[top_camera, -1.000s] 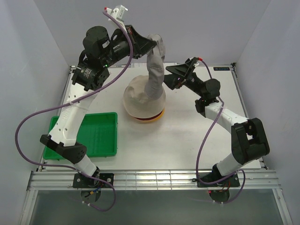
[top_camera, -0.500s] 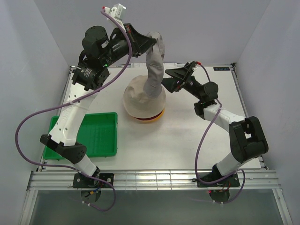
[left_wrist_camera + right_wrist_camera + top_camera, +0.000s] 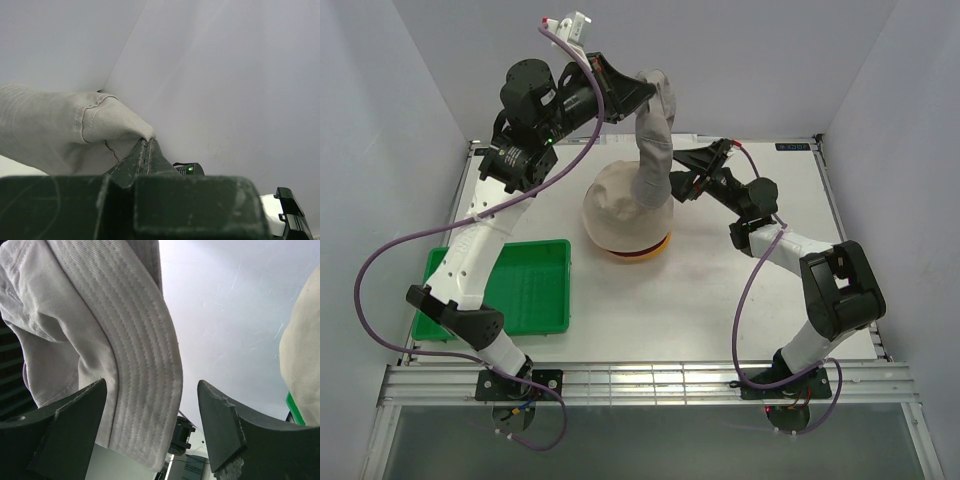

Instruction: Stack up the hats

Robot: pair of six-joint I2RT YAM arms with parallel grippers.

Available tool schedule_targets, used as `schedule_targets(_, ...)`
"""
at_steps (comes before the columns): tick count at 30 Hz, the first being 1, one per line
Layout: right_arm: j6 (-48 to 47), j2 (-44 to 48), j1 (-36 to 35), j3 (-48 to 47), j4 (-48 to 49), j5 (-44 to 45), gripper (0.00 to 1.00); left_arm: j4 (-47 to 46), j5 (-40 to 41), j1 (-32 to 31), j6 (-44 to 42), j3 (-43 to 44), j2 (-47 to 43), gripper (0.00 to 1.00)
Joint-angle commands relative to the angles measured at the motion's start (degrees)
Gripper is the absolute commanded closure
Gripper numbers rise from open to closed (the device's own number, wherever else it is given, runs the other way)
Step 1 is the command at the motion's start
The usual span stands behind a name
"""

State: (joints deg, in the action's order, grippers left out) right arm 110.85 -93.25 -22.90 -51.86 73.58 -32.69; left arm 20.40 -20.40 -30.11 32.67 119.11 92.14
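A stack of hats stands mid-table, with the cream-beige hat point(image 3: 618, 206) on top and a yellow-orange brim point(image 3: 638, 250) showing at its base. My left gripper point(image 3: 642, 92) is shut on the grey hat point(image 3: 653, 140) and holds it high so that it hangs down over the stack. In the left wrist view the closed fingers point(image 3: 146, 150) pinch the hat's edge point(image 3: 85, 127). My right gripper point(image 3: 682, 177) is open beside the hanging hat's lower brim. In the right wrist view the stitched brim point(image 3: 140, 365) hangs between the spread fingers point(image 3: 75, 425), and the gripper point(image 3: 152, 425) is not closed on it.
A flat green tray point(image 3: 516, 290) lies at the front left of the white table point(image 3: 720, 290). Grey walls stand close behind and on both sides. The cream hat's side point(image 3: 302, 355) shows at the right edge of the right wrist view.
My right gripper has moved down a little beside the hanging grey hat, staying at its lower brim. My left gripper still holds the hat up, almost unmoved.
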Motion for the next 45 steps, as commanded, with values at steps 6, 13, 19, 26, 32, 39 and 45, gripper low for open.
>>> schedule_targets(6,3.76,1.32,-0.31,-1.58,11.76,1.92,0.31,-2.38,0.8,0.58,-1.11,-3.09,-3.28,1.0)
schedule_targets(13,5.08,2.2,-0.22,-1.32,13.08,2.1,0.46,-0.72,2.38,1.28,-3.31,-5.03,-5.12,1.0)
schedule_targets(19,1.75,3.34,-0.22,-1.58,9.14,1.31,0.58,1.65,3.97,3.12,-5.5,-7.31,-7.93,1.0)
schedule_targets(26,-11.3,5.36,-0.66,-7.1,-9.52,-2.55,0.63,4.73,6.6,3.56,-8.05,-10.82,-9.78,1.0)
schedule_targets(32,-33.48,4.4,-1.71,-22.73,-42.43,-4.05,0.67,13.06,10.99,3.65,-9.64,-8.73,-9.0,1.0)
schedule_targets(39,-46.07,-0.35,-3.91,-29.53,-59.69,-1.15,0.7,25.73,14.07,3.74,-9.73,-4.24,-6.27,1.0)
schedule_targets(45,-50.11,-3.86,-5.75,-31.9,-64.79,-0.54,0.71,31.1,15.48,3.65,-9.46,-4.85,-6.62,1.0)
